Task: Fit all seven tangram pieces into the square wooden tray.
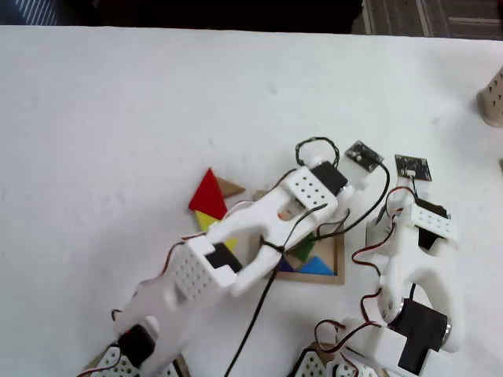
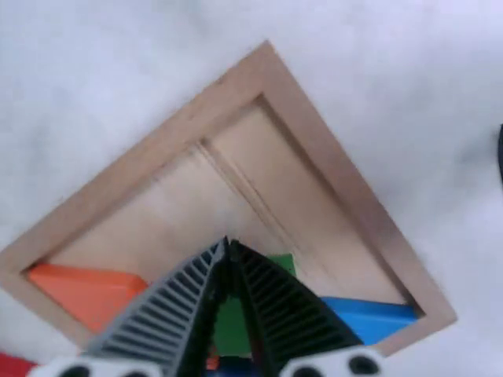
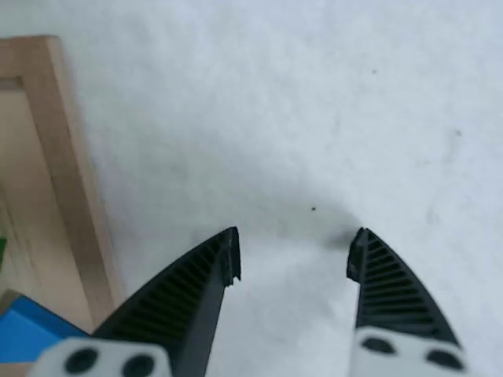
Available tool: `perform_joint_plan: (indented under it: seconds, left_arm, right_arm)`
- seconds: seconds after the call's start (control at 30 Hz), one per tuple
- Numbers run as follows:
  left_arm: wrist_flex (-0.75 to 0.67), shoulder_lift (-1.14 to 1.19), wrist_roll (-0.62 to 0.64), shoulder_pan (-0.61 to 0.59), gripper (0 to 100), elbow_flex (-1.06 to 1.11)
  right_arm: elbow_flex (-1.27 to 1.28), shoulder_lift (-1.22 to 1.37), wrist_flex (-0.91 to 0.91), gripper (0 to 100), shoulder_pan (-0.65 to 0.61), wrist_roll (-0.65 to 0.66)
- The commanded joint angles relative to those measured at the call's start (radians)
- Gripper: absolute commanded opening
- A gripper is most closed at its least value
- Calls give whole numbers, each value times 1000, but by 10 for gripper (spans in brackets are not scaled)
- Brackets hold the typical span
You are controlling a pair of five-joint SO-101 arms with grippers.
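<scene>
No letters, numbers or signs can be read on the wooden tray (image 1: 314,278) (plain wood throughout) or anything beside it.

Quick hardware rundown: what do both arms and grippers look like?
The left arm and right arm are white shells with hole-dotted panels, black servo blocks, and loose black and red cables. The left gripper and right gripper have black ribbed wedge fingers on white bases with dark holes.

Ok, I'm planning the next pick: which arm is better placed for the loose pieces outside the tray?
Left, probably. The red piece, yellow piece and tan piece lie on its side of the tray; the right gripper hangs open over bare table across the tray.
</scene>
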Motion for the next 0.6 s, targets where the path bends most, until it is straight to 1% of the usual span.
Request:
perform_joint_plan:
  seconds: [0.0,0.23,0.47,0.57]
  left_arm:
    - [44,-16,12,35,22,-46]
    - [97,-16,9,116,22,-51]
    - [97,-19,5,117,22,-54]
    - [98,-58,5,114,22,-55]
  right_arm:
    - [-20,-5,-16,223,-4,2]
    - [-20,-5,-16,223,-5,2]
    - [-20,-5,-16,223,-8,2]
    - [-20,-5,-16,223,-8,2]
